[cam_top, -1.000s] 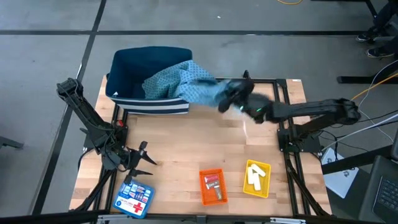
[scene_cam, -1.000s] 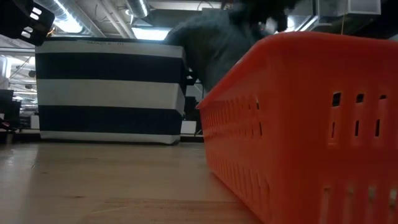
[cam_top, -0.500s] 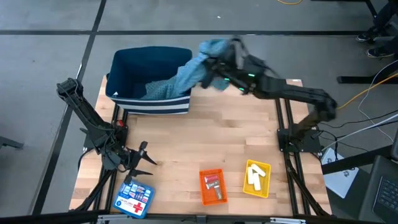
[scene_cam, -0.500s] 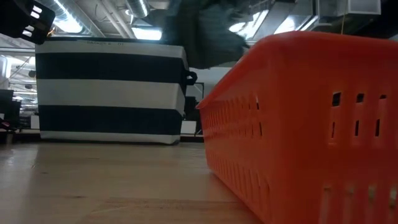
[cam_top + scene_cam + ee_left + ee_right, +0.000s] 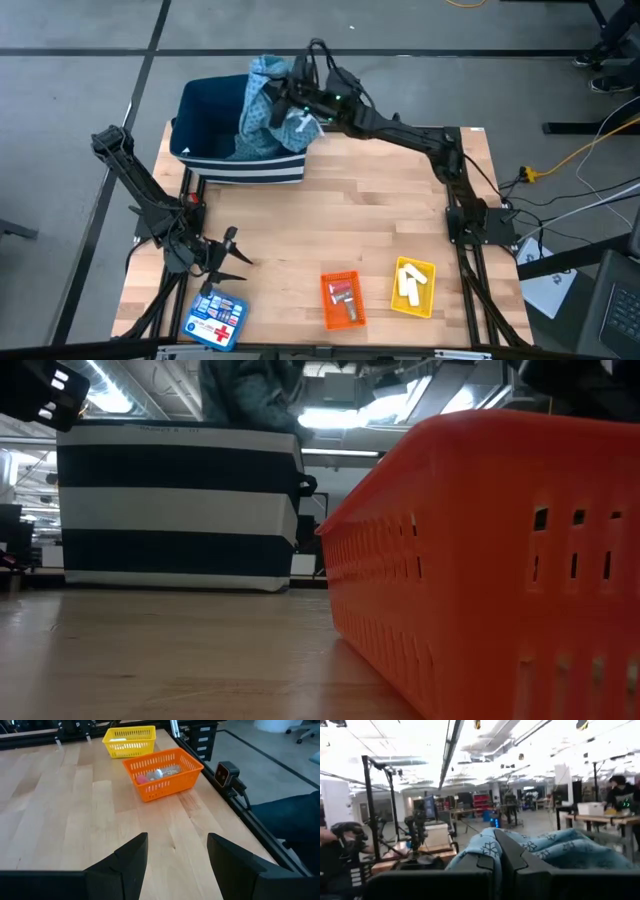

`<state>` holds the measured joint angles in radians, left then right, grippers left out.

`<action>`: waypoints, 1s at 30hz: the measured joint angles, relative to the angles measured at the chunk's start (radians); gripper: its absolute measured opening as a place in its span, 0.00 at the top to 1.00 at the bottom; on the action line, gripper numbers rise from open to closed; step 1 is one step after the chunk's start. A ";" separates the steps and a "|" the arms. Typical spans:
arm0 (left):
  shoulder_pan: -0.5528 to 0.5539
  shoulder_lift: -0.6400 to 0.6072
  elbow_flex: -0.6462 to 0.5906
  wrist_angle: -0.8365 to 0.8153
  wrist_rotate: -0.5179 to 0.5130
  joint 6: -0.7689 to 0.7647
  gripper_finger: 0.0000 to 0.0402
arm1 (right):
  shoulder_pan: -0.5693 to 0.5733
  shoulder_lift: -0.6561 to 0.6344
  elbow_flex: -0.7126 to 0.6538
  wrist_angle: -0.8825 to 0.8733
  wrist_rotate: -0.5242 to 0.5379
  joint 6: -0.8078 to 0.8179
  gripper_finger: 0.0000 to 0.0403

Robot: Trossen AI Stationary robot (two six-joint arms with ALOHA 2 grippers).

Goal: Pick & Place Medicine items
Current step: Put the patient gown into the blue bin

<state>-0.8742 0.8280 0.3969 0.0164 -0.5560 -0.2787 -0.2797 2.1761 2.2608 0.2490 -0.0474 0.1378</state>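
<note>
the right claw is clamped on the soft, limp cloth over the bin at the table's far left corner, left claw gaping idle near its front edge, while the sticks, light, stiff and best pinched mid-length, lie in the yellow tray.

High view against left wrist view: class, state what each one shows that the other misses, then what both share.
Only the high view shows the right gripper shut on the blue patterned cloth above the striped bin, and the blue box with a red cross. Only the left wrist view shows the left gripper open from close up. Both show the orange tray and yellow tray.
</note>
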 joint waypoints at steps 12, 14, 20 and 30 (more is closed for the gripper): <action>0.001 0.001 0.000 0.002 -0.002 0.013 0.50 | -0.011 0.037 0.004 0.091 -0.110 -0.090 1.00; 0.001 0.001 0.000 0.002 -0.002 0.013 0.50 | -0.012 0.038 0.006 0.095 -0.150 -0.065 1.00; 0.002 0.001 0.000 0.002 -0.003 0.008 0.50 | -0.010 0.093 0.003 -0.031 -0.161 0.014 0.99; 0.001 0.001 0.000 0.001 -0.002 0.001 0.50 | -0.032 0.109 0.003 -0.146 -0.206 0.072 0.61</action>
<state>-0.8730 0.8291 0.3969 0.0178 -0.5579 -0.2775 -0.3115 2.2848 2.2639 0.1033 -0.2538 0.2094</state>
